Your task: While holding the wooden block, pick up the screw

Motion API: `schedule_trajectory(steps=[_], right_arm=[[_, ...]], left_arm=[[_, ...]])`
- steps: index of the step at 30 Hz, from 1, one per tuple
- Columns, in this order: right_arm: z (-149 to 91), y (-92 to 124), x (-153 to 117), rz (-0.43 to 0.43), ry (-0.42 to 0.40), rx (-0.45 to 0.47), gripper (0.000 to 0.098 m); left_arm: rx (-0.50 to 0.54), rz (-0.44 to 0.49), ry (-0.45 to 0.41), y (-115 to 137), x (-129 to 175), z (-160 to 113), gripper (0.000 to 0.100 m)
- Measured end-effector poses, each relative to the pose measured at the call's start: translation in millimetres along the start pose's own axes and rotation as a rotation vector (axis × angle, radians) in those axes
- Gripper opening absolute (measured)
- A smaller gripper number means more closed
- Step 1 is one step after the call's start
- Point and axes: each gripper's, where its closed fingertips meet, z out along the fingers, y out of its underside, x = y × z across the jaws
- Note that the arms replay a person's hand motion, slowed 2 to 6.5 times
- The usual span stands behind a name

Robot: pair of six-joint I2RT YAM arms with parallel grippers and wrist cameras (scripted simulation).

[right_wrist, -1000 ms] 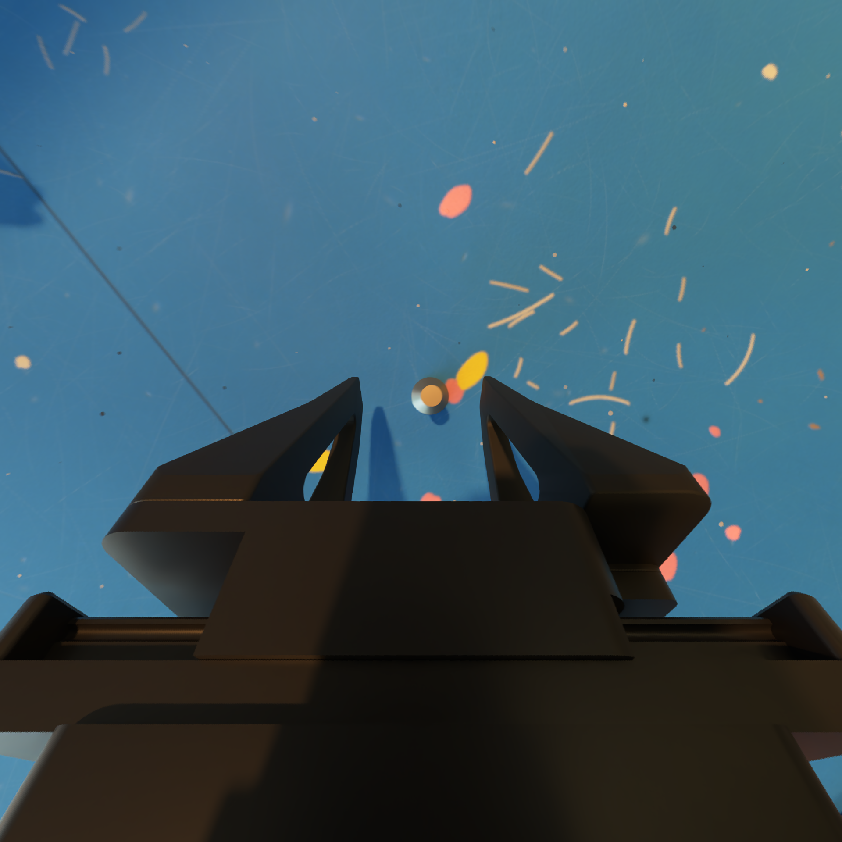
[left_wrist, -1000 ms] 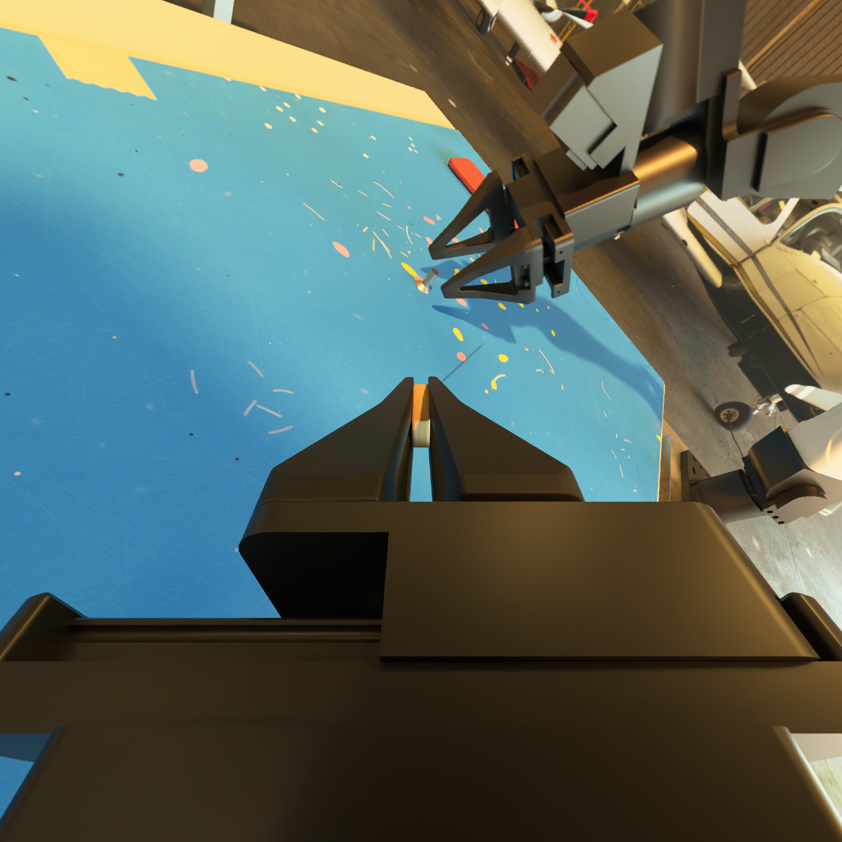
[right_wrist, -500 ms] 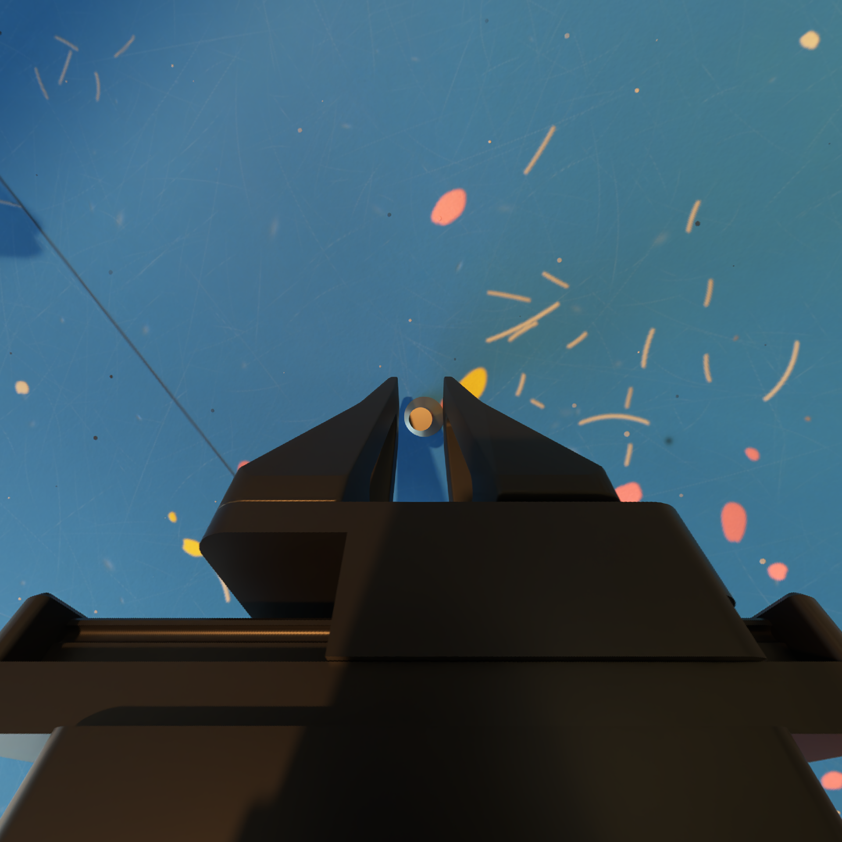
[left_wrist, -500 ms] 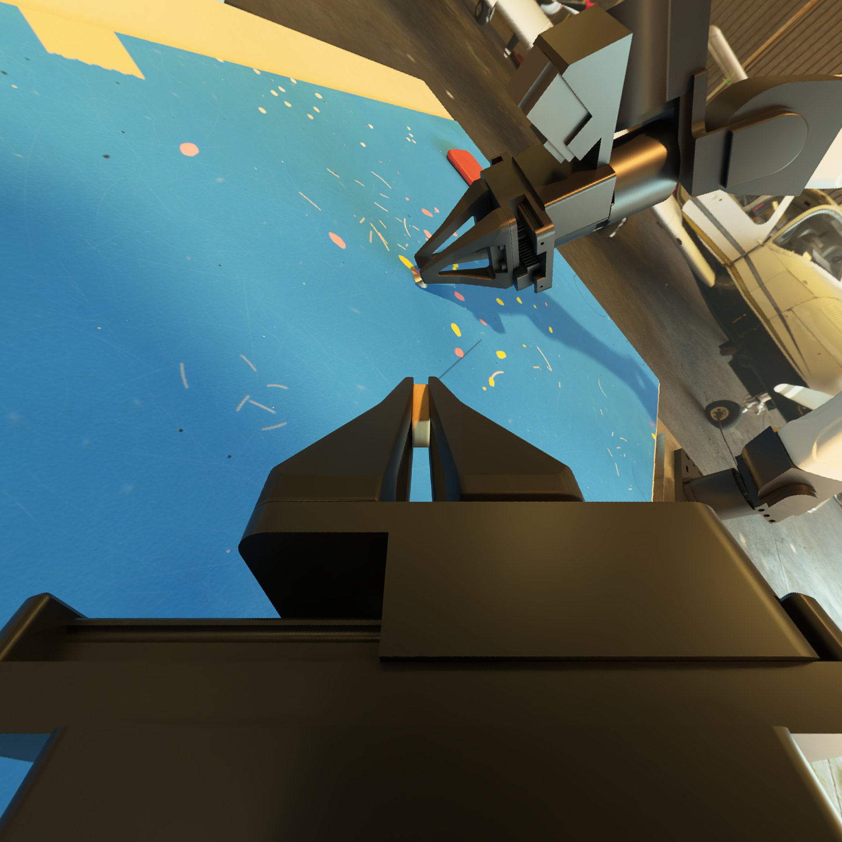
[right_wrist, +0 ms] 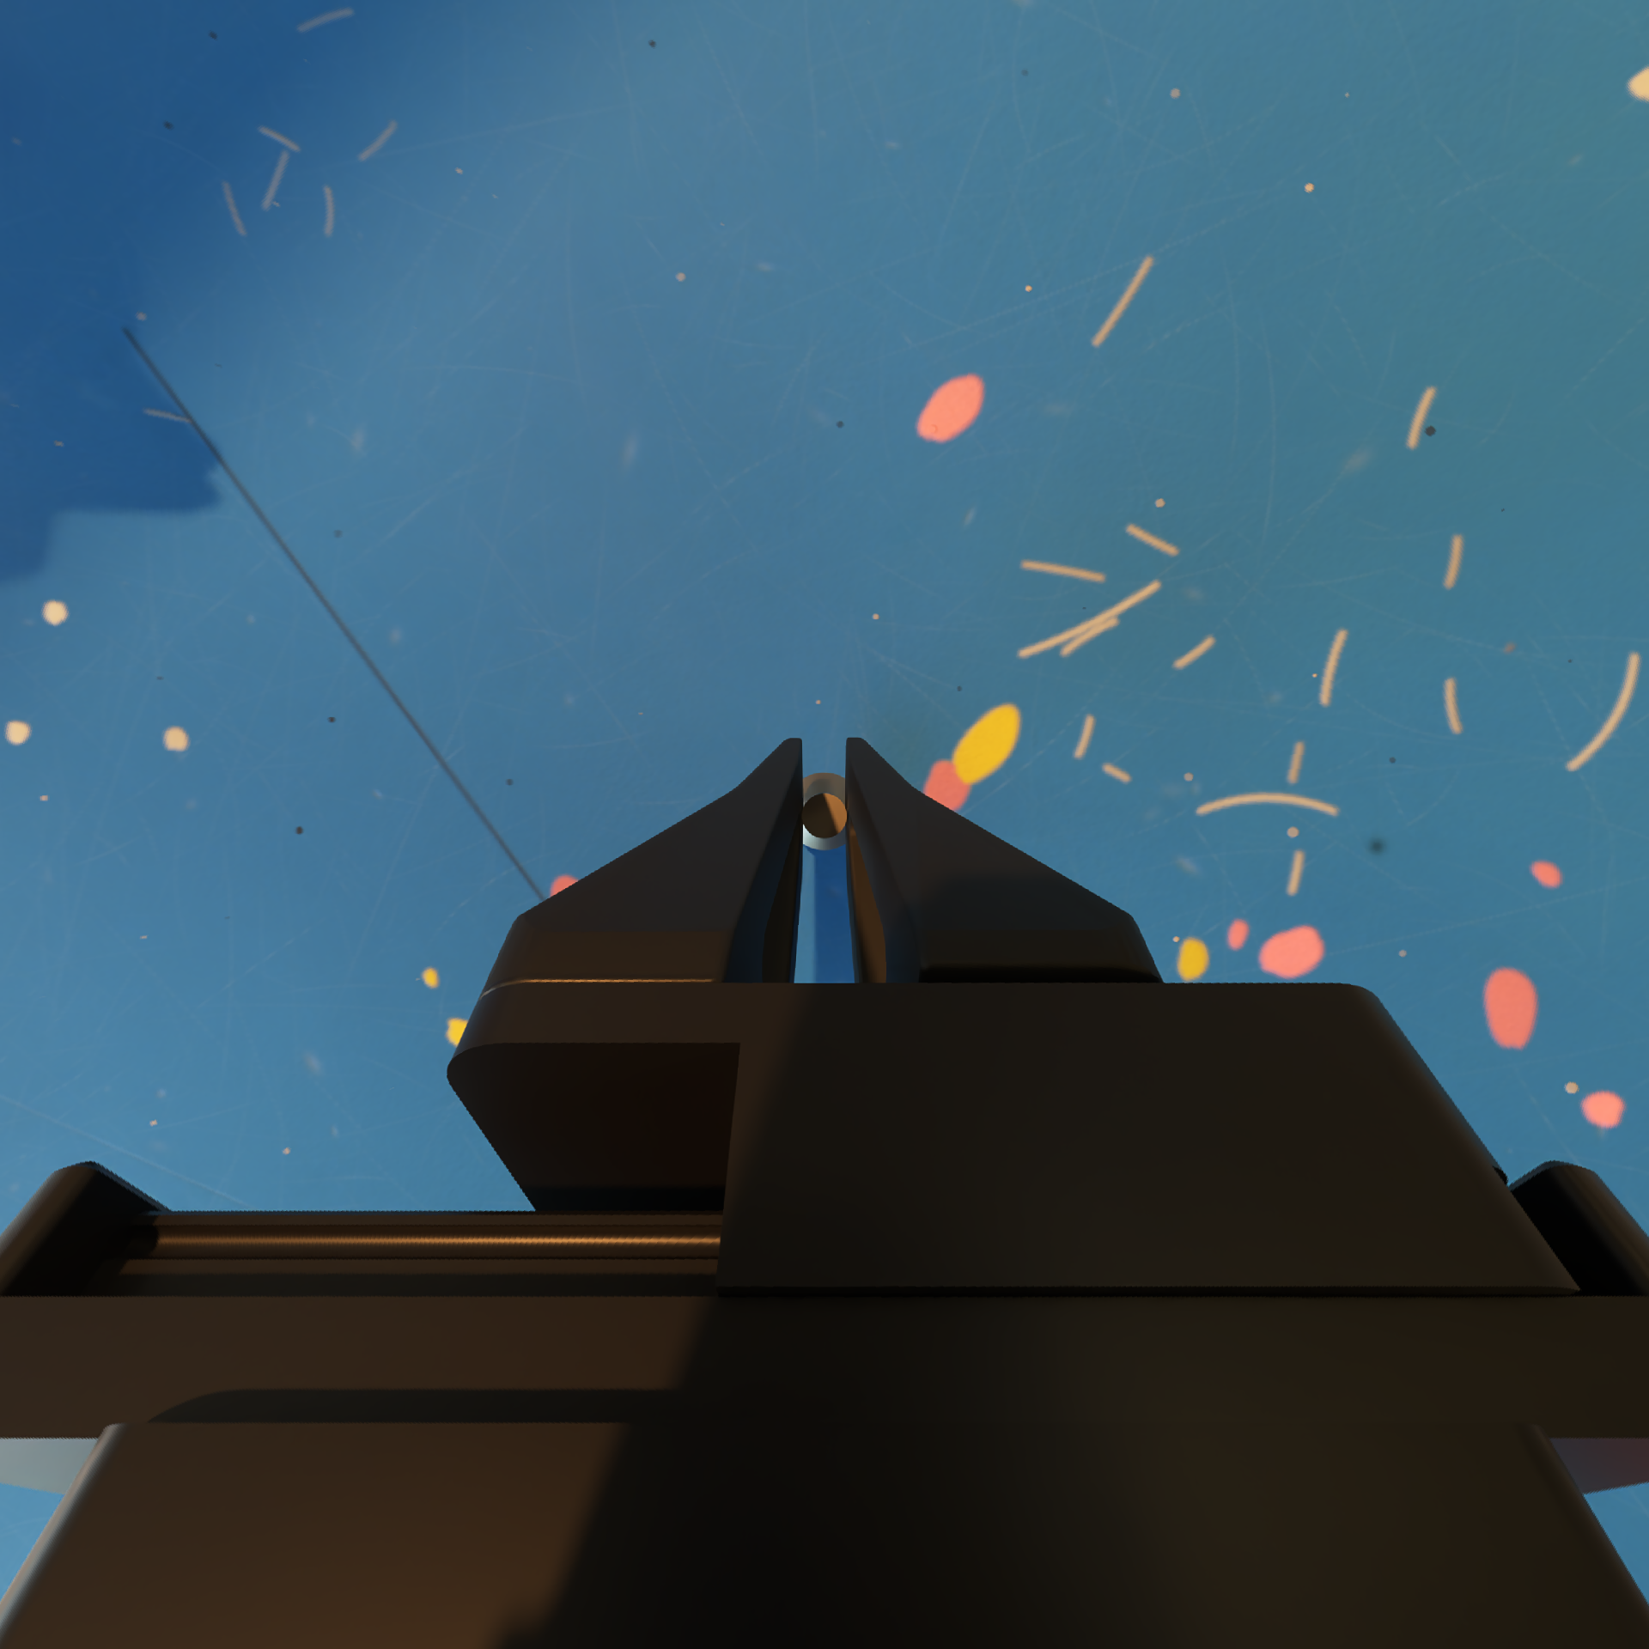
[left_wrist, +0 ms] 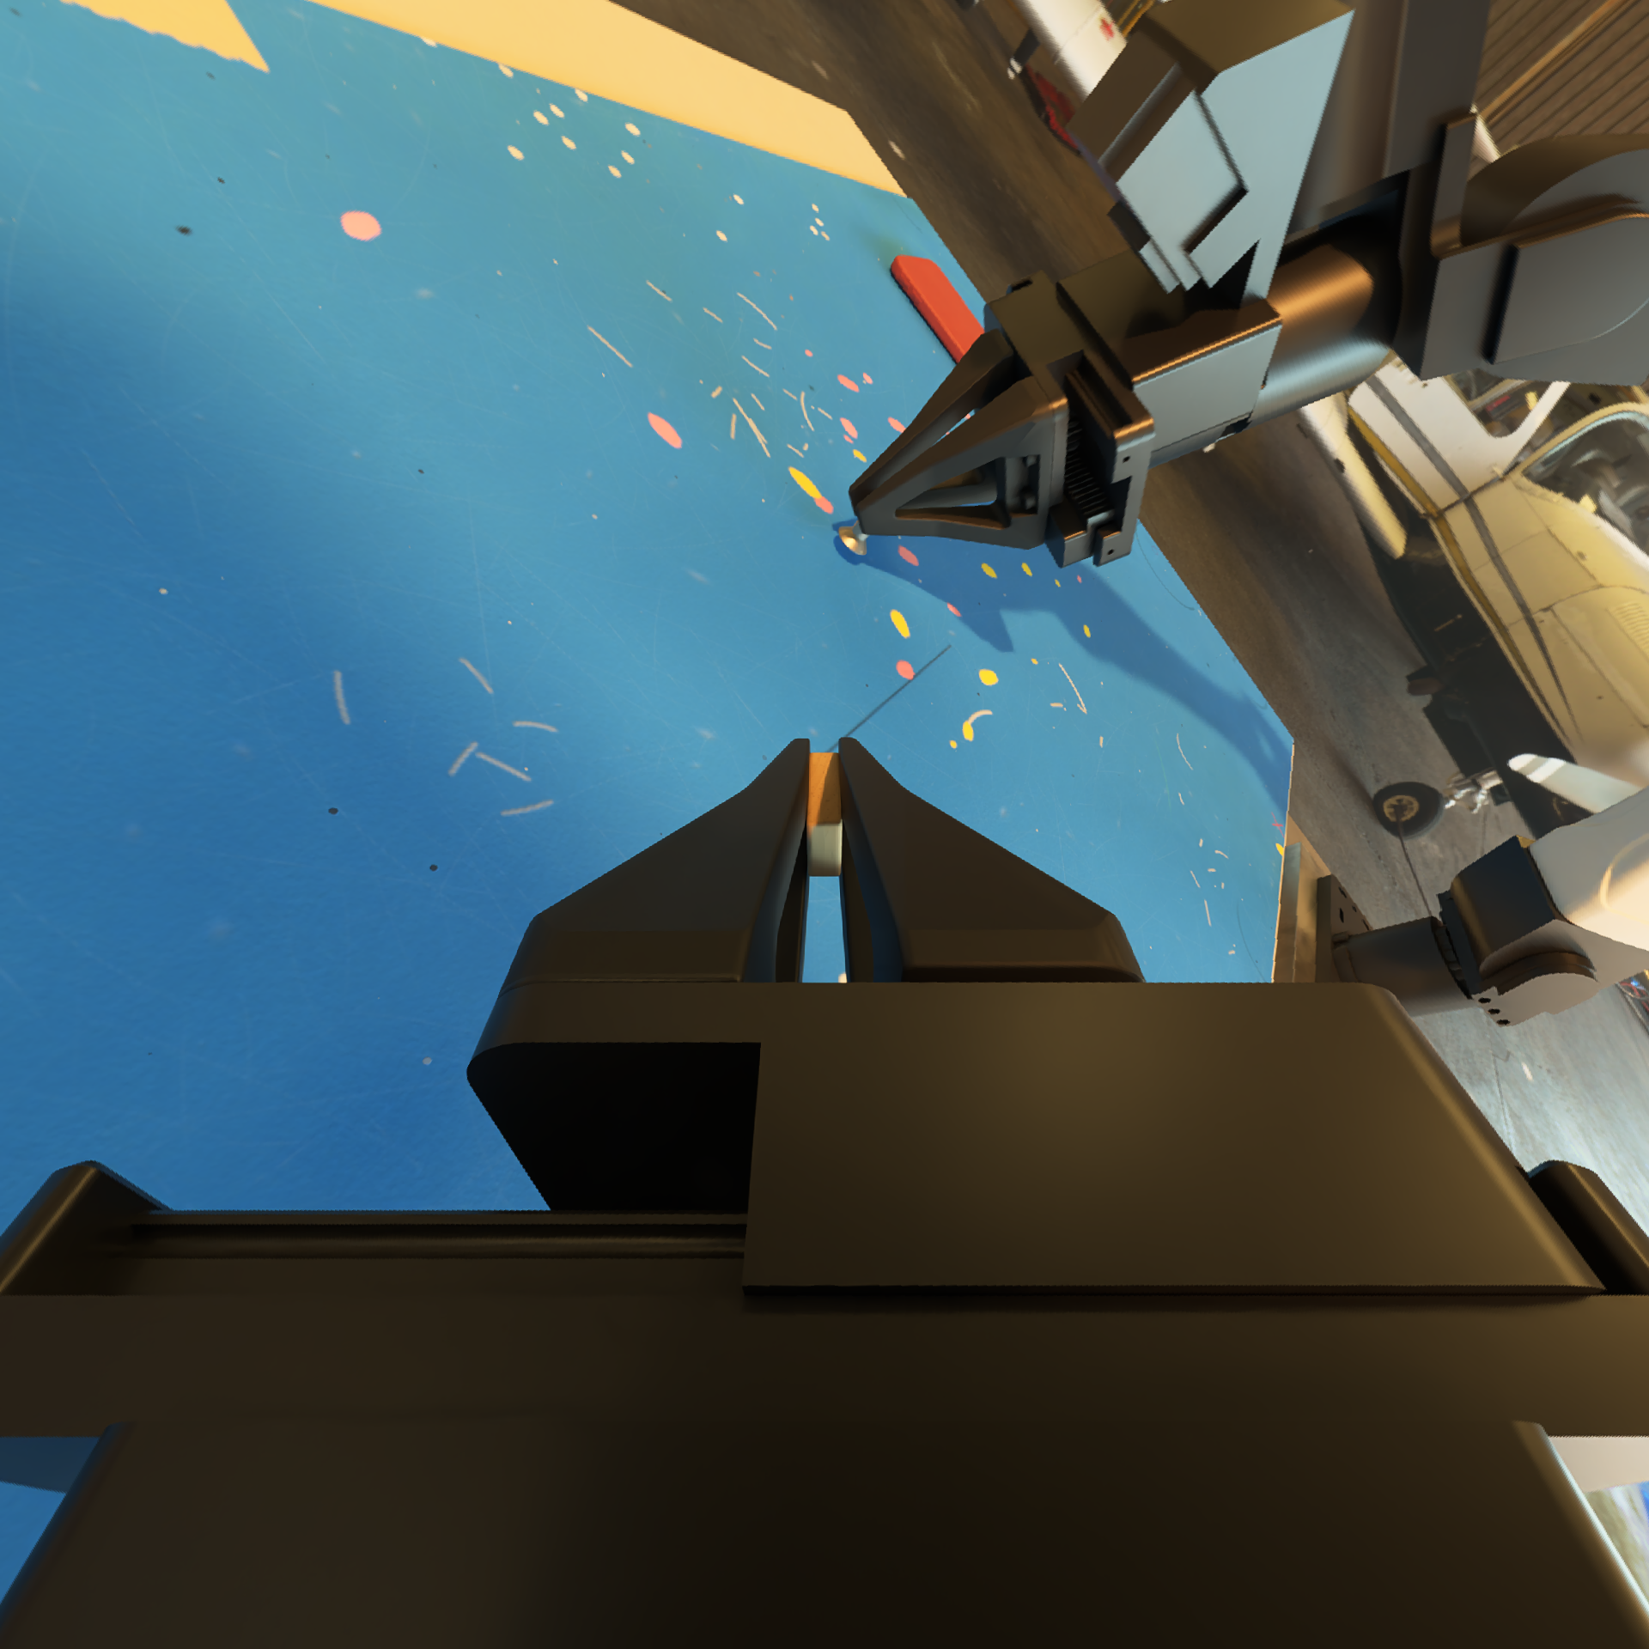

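Left hand [left_wrist: 824, 758], left wrist view: black fingers clamped on a thin tan wooden block [left_wrist: 824, 790] with a pale end, held above the blue paint-flecked table [left_wrist: 312, 535]. Farther off, right hand [left_wrist: 855, 522], fingers together at a small silver round-headed metal screw [left_wrist: 852, 541] on or just above the table. Red flat piece [left_wrist: 932, 294] near the table edge, well clear.

Right wrist view: right hand [right_wrist: 824, 758] closed on the screw [right_wrist: 824, 812], head showing between the tips. Judged light, stiff, smooth and slippery; the narrow shank pinch could let it twist or slip. Nothing but paint flecks around; lift path looks free.
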Motion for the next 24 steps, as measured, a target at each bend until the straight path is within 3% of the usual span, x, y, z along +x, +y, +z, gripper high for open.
schedule_trajectory(steps=[11,24], right_arm=[[-17,-18,-44,-0.008,-0.093,0.063,0.0080],[-9,-12,-117,-0.286,-0.179,-0.010,0.0080]], left_arm=[[-0.052,-0.047,-0.034,12,-3,3,0.005],[-0.163,-0.116,-0.057,31,-7,11,0.005]])
